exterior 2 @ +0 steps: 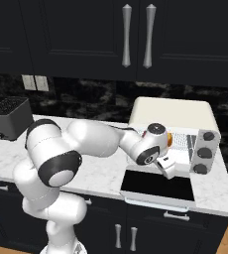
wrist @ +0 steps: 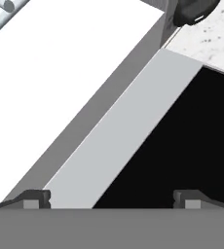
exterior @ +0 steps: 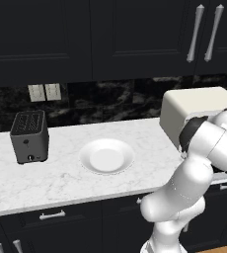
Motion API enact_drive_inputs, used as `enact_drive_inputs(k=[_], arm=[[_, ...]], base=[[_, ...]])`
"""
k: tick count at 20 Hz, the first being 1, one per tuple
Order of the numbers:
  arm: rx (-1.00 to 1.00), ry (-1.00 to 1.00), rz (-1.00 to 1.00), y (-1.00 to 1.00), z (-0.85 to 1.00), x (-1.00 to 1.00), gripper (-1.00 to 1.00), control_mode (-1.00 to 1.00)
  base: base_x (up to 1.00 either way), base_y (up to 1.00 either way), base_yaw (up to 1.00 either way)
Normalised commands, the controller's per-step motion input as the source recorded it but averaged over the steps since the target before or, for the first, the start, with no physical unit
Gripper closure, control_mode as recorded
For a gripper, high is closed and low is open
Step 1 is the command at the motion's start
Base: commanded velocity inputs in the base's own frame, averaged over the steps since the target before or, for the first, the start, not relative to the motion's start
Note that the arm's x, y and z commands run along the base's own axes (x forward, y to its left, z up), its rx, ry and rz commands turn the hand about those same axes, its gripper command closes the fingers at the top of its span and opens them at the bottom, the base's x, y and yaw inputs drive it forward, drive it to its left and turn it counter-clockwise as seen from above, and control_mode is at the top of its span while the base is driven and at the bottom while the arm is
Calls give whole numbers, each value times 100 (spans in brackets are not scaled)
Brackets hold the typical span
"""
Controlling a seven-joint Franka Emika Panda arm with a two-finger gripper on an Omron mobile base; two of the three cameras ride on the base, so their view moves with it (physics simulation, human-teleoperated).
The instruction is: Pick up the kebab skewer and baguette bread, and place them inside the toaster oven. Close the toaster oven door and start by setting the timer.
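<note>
Gripper at the open toaster oven

We see the gripper [exterior 2: 166, 167] spread wide, empty, over the toaster oven door [exterior 2: 158, 185], which lies flat open. The toaster oven [exterior 2: 173, 115] stands at 3 o'clock from the white plate [exterior: 107, 156] and slot toaster [exterior: 29, 136]

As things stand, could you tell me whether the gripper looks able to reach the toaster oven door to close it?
Probably yes: the open gripper hangs just above the folded-down toaster oven door, and nothing lies between them.
</note>
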Motion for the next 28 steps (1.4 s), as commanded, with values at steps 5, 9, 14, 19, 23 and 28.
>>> enact_drive_inputs(k=[5,9,14,19,23,28], arm=[[0,-8,-12,0,0,14,-100,-100],[1,-4,-8,0,0,-4,-100,-100],[2,-1,0,-6,47,-43,-100,-100],[0,0,7,-1,64,-78,-100,-100],[0,0,10,21,2,-100,-100,-100],[0,-3,11,56,0,-97,-100,-100]], base=[[0,0,0],[0,0,0],[0,0,0],[0,0,0],[0,0,0],[0,0,0]])
